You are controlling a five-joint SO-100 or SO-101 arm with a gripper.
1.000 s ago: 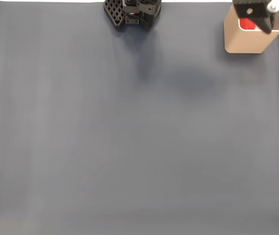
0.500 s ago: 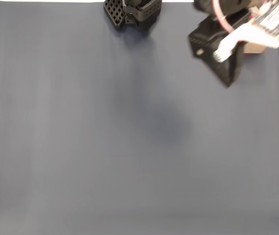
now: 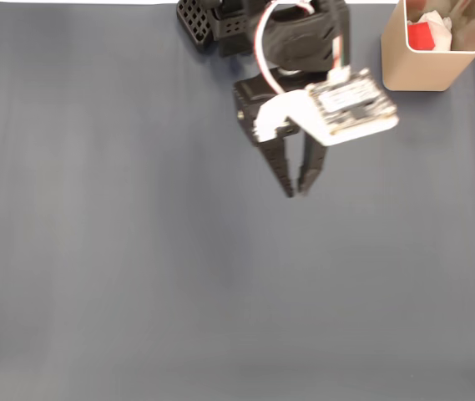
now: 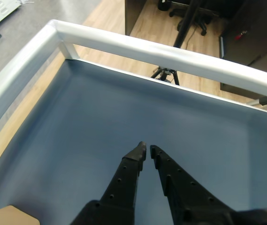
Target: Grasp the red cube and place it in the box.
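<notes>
One red cube (image 3: 421,35) sits inside the one box (image 3: 425,67), perhaps beside white scraps; the tool (image 3: 295,192) hangs nearly closed, empty.

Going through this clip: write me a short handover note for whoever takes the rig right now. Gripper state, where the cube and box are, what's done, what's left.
Gripper: nearly shut, fingertips almost touching, holding nothing, above the bare grey mat left of the box in the fixed view.
Red cube: inside the box, which stands at the mat's top right corner in the fixed view. Something white lies beside the cube in there; I cannot tell what.
Done: cube is in the box.
Left: nothing of the placing; at most park the arm.
</notes>
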